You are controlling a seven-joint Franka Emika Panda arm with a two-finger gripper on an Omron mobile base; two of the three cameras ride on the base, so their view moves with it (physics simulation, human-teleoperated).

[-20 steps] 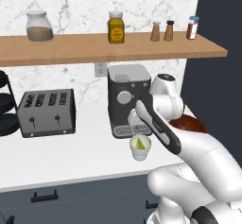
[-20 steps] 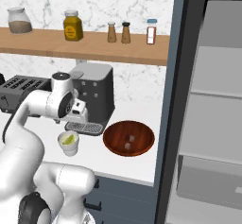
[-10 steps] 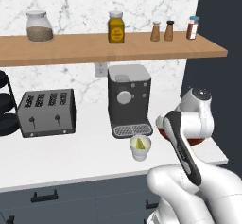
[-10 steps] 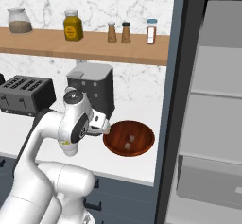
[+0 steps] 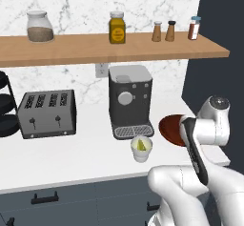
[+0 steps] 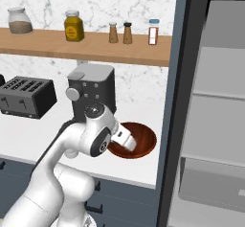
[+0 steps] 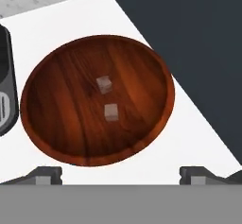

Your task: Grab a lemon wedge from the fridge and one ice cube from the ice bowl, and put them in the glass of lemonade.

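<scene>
The ice bowl (image 7: 97,100) is a wide, shallow round dish of reddish-brown wood grain with a smooth low rim, and it sits on the white table (image 5: 71,158) close to the table's right edge, beside the dark fridge (image 6: 174,101) wall. Two small pale ice cubes (image 7: 107,98) lie near its middle, close together but apart, one a little nearer the hand camera.

The glass (image 5: 142,148), a small off-white tumbler, stands on the table just in front of the coffee machine (image 5: 129,101), well to the left of the bowl. A yellow-green lemon wedge (image 5: 140,145) shows inside it, in the pale liquid.

The white arm bends at a rounded elbow and reaches over to the bowl; the end effector (image 7: 120,173) hangs above the bowl's near rim, pointing down at it. Its two dark finger tips stand wide apart, with nothing between them.

The fridge door stands open in the right base view, showing plain grey shelves. A boxy dark grey toaster (image 5: 46,113) with four slots sits at the left of the table. On the wooden shelf (image 5: 109,48) above are a glass jar (image 5: 39,26), an amber jar (image 5: 116,28), and three small shakers (image 5: 163,31). The wall behind is white marble.
</scene>
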